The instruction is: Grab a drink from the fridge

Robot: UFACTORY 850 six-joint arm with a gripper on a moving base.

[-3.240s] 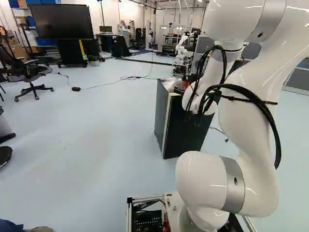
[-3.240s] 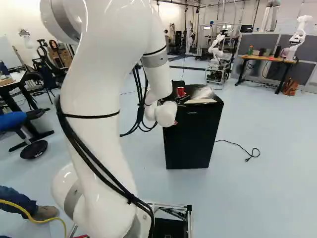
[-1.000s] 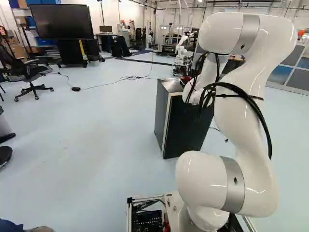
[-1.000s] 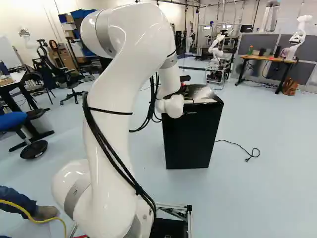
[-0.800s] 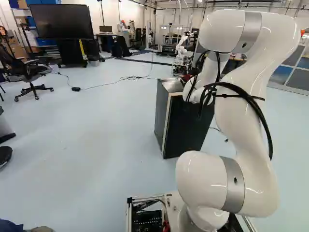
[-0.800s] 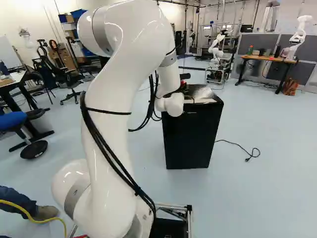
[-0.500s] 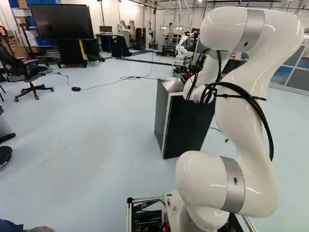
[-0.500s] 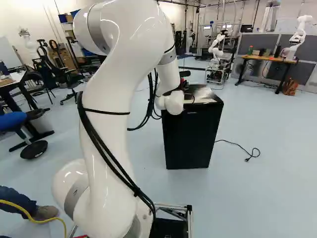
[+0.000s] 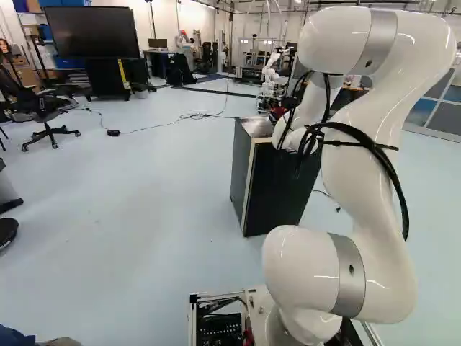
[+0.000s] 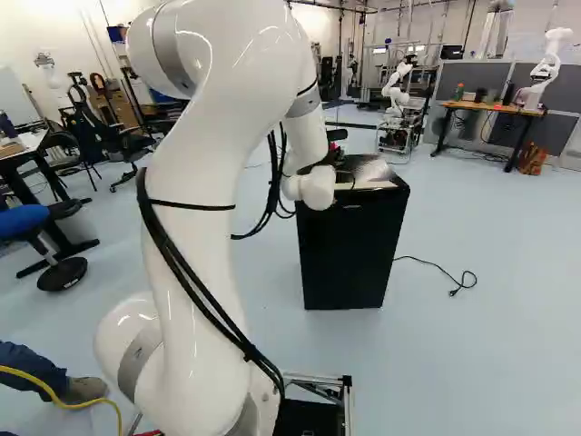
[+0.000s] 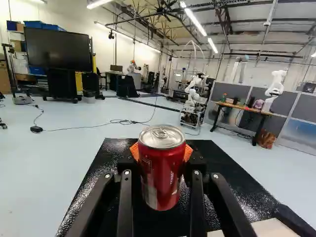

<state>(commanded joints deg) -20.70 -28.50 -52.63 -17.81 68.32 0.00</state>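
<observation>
A small black fridge stands on the floor ahead of the base, its front closed. Over its top, my gripper shows only as a small dark part beyond the white wrist. In the wrist view, the gripper is shut on a red drink can, with an orange pad visible at the can's side. The can's silver lid faces up, and the glossy black fridge top spreads beneath. Whether the can's base touches that top cannot be told.
A pale flat thing lies on the fridge's front top edge. Another robot stands farther back, and one more by a wooden desk. A cord runs on the floor right of the fridge. A shoe shows near the base.
The arm's upper part has risen and leaned left in the right base view; its wrist has shifted slightly up and left there. Fridge and base have not moved.
</observation>
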